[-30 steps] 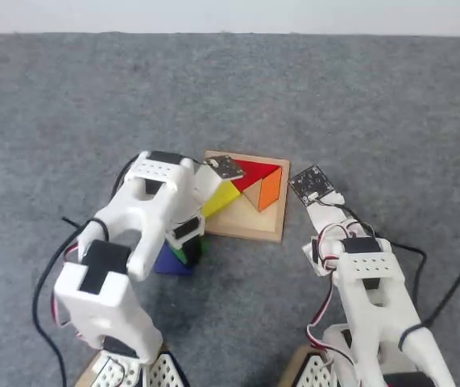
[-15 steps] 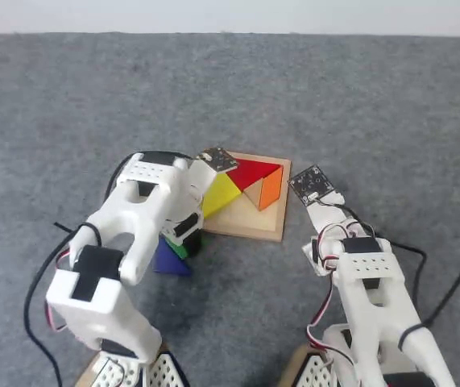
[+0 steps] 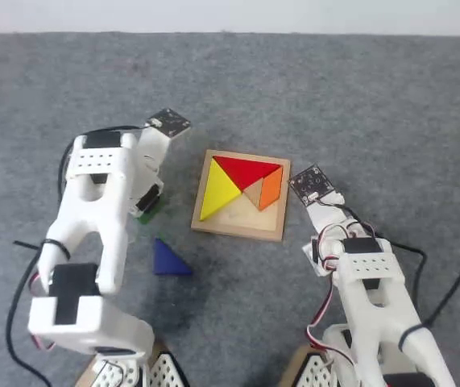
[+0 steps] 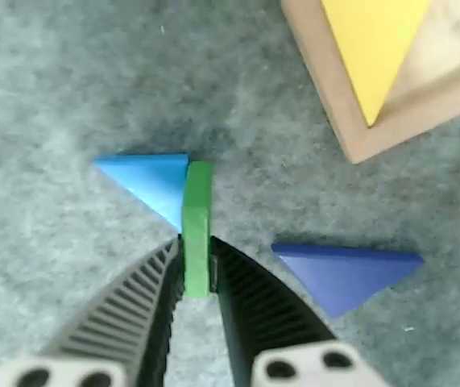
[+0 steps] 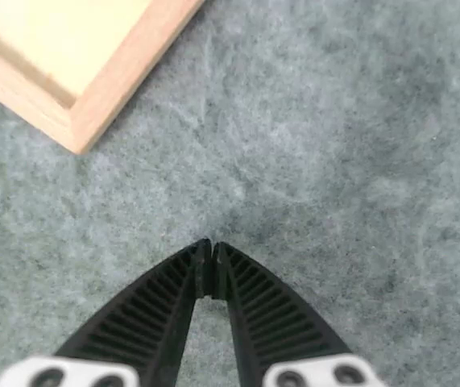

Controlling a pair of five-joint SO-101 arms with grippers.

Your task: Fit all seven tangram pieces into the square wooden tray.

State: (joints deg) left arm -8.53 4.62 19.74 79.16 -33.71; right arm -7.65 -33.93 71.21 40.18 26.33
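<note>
High view: three coloured pieces are seen seated in the wooden tray (image 3: 238, 230). A red triangle (image 3: 248, 171) lies along the far side, a yellow triangle (image 3: 217, 193) on the left and an orange piece (image 3: 271, 187) on the right. A brownish patch between them cannot be told apart from bare wood. The near part of the tray is left unfilled. A dark blue triangle (image 3: 167, 260) is lying on the counter (image 3: 358, 97), near and left of the tray. The task is judged to be about half done, with at least three pieces yet to be placed. The counter is covered with a grey, carpet-like mat, and a pale wall (image 3: 230, 14) is seen along its far edge.

Left wrist view: the left end effector (image 4: 197, 242) is closed narrowly on a green piece (image 4: 196, 189), which is held on edge. A light blue triangle (image 4: 151, 176) is partly hidden behind that piece. The dark blue triangle is lying near, apart from both, and a corner of the tray is seen with the yellow triangle inside.

Right wrist view: the right end effector (image 5: 212, 270) is seen with its jaws pressed together and nothing between them. It is held over bare mat near a tray corner.
</note>
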